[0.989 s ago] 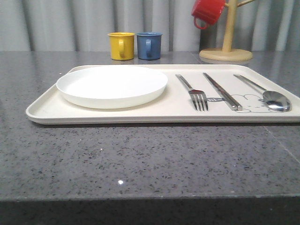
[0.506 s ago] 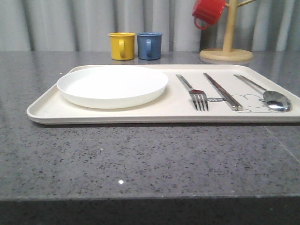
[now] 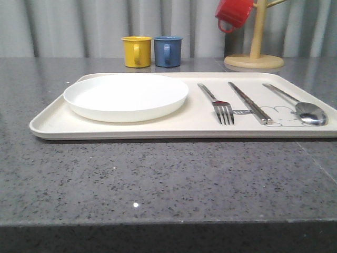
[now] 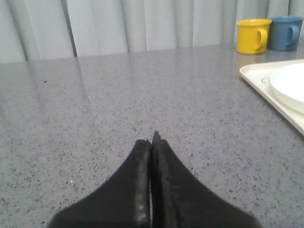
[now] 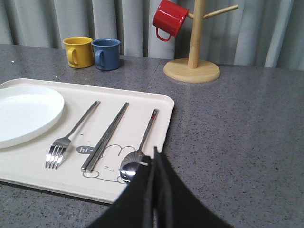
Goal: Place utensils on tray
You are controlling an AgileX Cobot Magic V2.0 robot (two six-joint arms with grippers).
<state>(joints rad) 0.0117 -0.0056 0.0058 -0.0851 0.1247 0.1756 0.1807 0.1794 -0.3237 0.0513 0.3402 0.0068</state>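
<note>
Grey counter; tray (image 5: 159,102) label perhaps reads "hi-"; both grippers' fingers pressed together, empty.

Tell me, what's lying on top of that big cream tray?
On the tray: a white plate, fork, chopsticks and spoon. They partly cover its rabbit drawing; anything beneath the plate is hidden.

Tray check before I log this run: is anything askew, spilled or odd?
Nothing stands out. The plate, fork, chopsticks and spoon lie side by side on the tray.
</note>
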